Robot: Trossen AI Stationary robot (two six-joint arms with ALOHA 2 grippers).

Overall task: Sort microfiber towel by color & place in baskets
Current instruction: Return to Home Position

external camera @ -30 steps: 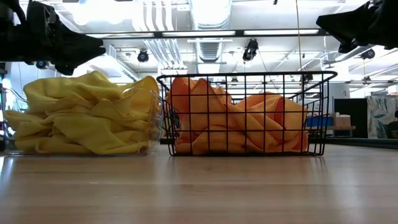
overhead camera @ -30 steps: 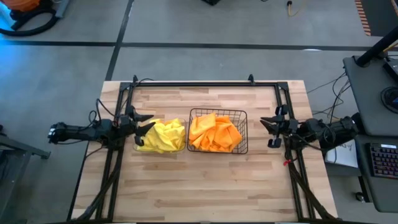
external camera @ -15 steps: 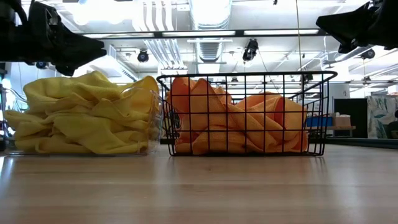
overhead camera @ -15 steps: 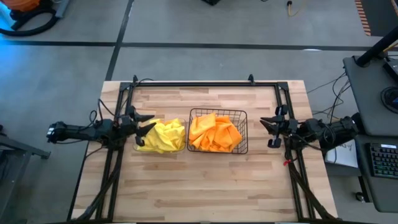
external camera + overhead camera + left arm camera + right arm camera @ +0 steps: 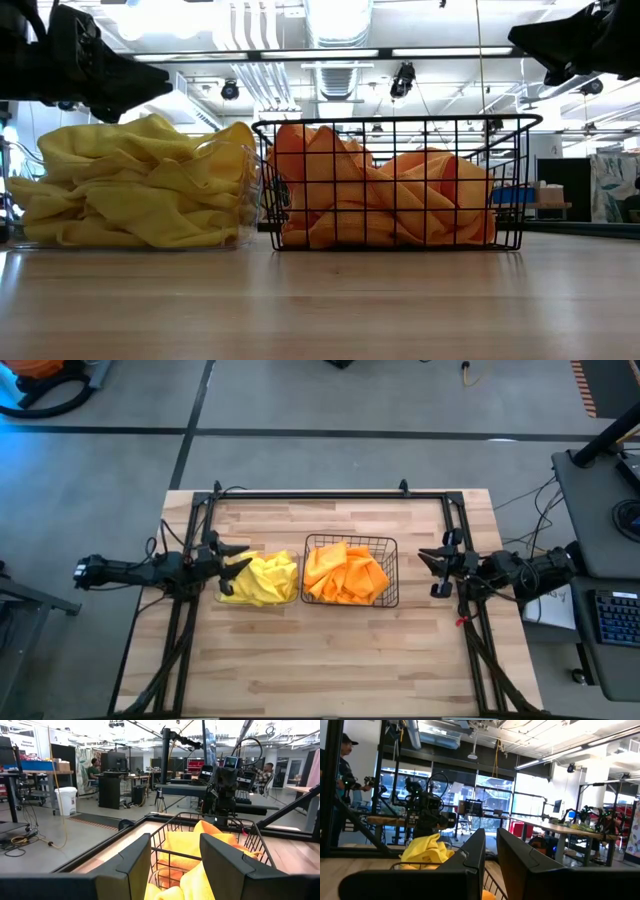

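Note:
Several yellow towels (image 5: 262, 580) lie heaped in the clear plastic bin (image 5: 245, 190) at the table's middle left. Several orange towels (image 5: 345, 575) lie in the black wire basket (image 5: 350, 541) just to the right of that bin. My left gripper (image 5: 238, 559) hovers open and empty over the clear bin's left end, above the yellow heap (image 5: 130, 185). My right gripper (image 5: 431, 568) hovers to the right of the wire basket (image 5: 400, 125), empty, its fingers a narrow gap apart (image 5: 491, 855).
A black tube frame (image 5: 310, 494) runs along the table's far edge and down both sides. Bare wood (image 5: 320, 660) fills the near half of the table. People show at desks in the room beyond (image 5: 93, 769).

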